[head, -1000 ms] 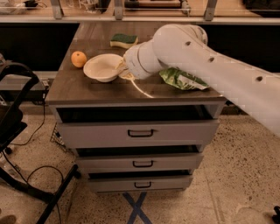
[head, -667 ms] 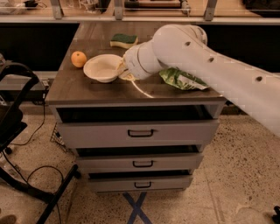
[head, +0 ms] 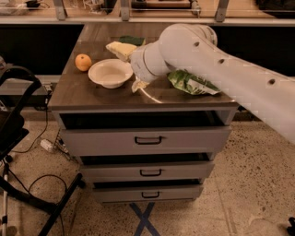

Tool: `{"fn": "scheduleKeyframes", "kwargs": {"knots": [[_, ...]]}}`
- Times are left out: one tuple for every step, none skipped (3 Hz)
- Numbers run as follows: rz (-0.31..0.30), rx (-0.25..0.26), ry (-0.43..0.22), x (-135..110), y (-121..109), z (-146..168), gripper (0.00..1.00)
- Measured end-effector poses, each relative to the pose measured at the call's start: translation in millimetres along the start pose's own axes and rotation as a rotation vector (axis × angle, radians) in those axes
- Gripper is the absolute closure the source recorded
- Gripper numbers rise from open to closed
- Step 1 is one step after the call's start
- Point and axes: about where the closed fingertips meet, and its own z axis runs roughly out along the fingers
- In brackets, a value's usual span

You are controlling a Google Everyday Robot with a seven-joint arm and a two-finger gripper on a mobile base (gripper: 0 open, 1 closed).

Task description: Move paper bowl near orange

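This is looking like a robot test lab rather than a home — a white robot arm [head: 221,64] is reaching over a bench [head: 92,99] that is carrying three grey handled drawers [head: 147,140] beneath its top. The arm's tool [head: 138,85] is hanging just above that top, beside the paper bowl [head: 110,73]. A blue tape cross [head: 144,221] is lying on the speckled floor [head: 249,184], loose cables [head: 41,179] are trailing across it, and metal shelf uprights [head: 124,9] are standing behind.
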Motion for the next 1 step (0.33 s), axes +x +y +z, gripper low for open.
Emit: {"fn": "scheduleKeyframes", "kwargs": {"knots": [[0.000,0.000,0.000,0.0,-0.1,-0.1,0.00]]}}
